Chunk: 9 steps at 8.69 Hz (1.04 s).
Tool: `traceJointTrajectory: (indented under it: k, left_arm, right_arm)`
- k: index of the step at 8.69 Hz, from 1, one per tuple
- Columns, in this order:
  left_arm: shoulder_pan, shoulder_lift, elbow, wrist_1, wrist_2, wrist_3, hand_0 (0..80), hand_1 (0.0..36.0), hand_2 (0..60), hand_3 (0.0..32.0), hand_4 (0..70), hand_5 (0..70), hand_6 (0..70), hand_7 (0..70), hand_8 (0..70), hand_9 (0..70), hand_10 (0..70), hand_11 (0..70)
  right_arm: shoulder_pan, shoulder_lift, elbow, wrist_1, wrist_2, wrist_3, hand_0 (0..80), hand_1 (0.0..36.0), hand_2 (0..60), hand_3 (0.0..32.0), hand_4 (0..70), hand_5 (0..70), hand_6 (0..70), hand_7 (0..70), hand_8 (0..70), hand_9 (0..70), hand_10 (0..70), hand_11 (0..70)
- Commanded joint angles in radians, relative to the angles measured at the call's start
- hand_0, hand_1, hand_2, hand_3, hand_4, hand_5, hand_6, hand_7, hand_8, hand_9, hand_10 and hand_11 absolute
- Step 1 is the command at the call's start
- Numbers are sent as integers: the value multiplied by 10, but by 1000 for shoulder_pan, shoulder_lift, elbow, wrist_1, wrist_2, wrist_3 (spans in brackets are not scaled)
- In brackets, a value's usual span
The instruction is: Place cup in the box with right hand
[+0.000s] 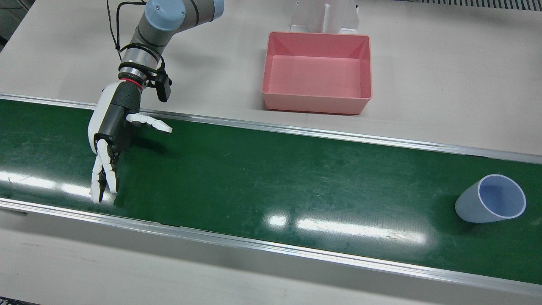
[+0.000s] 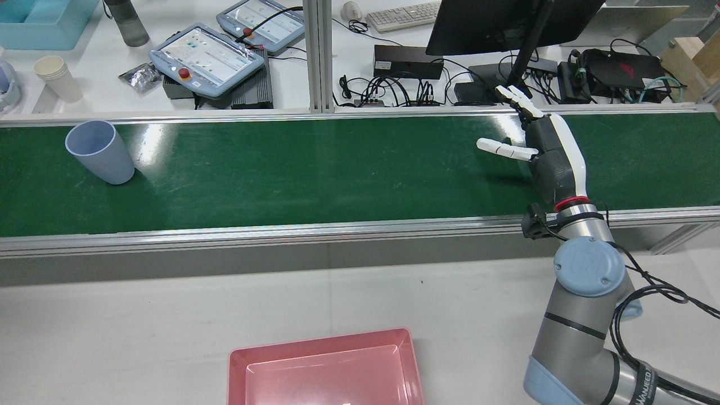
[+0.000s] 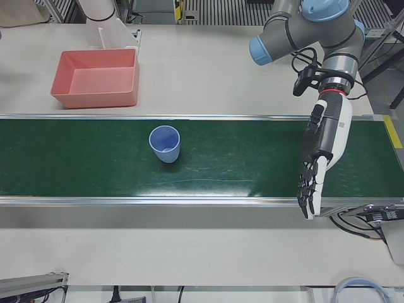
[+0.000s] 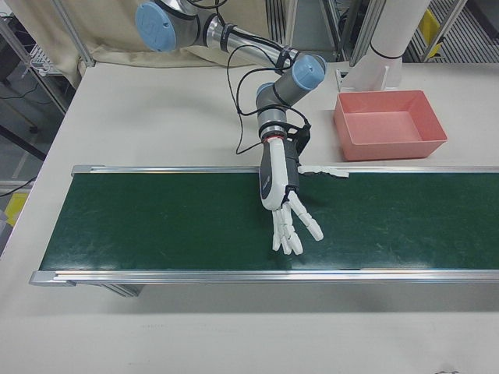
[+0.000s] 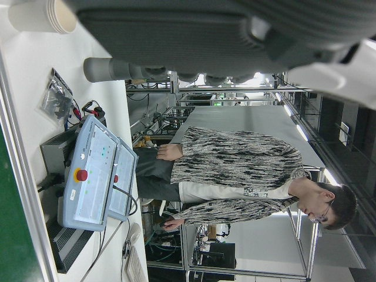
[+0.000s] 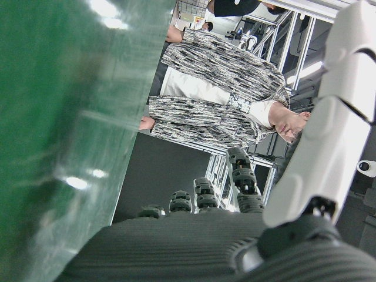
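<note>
A light blue cup (image 1: 491, 199) stands upright on the green belt (image 1: 271, 178), far toward the robot's left side; it also shows in the rear view (image 2: 101, 152) and the left-front view (image 3: 165, 144). The pink box (image 1: 317, 103) sits empty on the grey table behind the belt, also in the right-front view (image 4: 390, 148). My right hand (image 1: 112, 127) is open and empty, fingers stretched out over the belt, far from the cup; it shows too in the rear view (image 2: 554, 152) and right-front view (image 4: 282, 187). My left hand (image 3: 325, 139) is open and empty over the belt, well away from the cup.
The belt has metal rails (image 1: 271, 250) along both long edges. A white pedestal (image 1: 324, 17) stands just behind the box. Teach pendants (image 2: 208, 56), cables and a monitor lie on the desk beyond the belt. A person (image 5: 247, 176) stands on the operators' side.
</note>
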<state>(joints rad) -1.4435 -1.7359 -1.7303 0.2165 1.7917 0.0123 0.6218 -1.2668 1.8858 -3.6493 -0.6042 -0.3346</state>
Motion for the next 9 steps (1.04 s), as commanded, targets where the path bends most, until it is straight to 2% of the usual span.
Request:
traceJointTrajectory:
  k: [1,4,9]
  left_arm:
    - [0,-1,0,0,0,0,0,0,0,0,0,0,0,0,0,0,0,0]
    - [0,-1,0,0,0,0,0,0,0,0,0,0,0,0,0,0,0,0]
    - [0,-1,0,0,0,0,0,0,0,0,0,0,0,0,0,0,0,0]
  right_arm:
    - [-10,-8,-2,3,1,3,456,136,128,0,14,36,43,147,34,75,0,0]
    - [-10,-20,-2,5,1,17,437,126,136,0,9,34,46,151,37,77,0,0]
    - [-11,-11,7,3,-2,16,464,149,142,0,46,39,48,166,39,78,0,0]
